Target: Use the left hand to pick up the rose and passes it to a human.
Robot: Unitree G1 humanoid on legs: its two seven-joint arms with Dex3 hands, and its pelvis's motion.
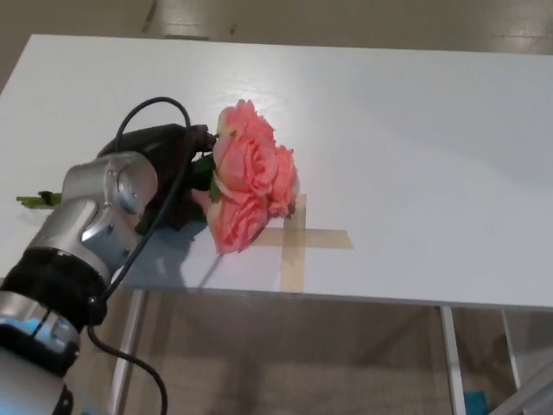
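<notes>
A bunch of pink roses (252,175) lies near the front of the white table (415,138), its blooms over the left arm of a tan tape cross (298,239). My left hand (164,160), black with a silver forearm, is wrapped around the green leaves just left of the blooms and is closing on the rose. The blooms look tilted up off the table. A bit of green stem end (36,200) sticks out to the left behind my forearm. My right hand does not show.
The table's front edge (346,298) runs just below the tape cross. White table legs and a beige floor show underneath. A black cable loops over my left wrist.
</notes>
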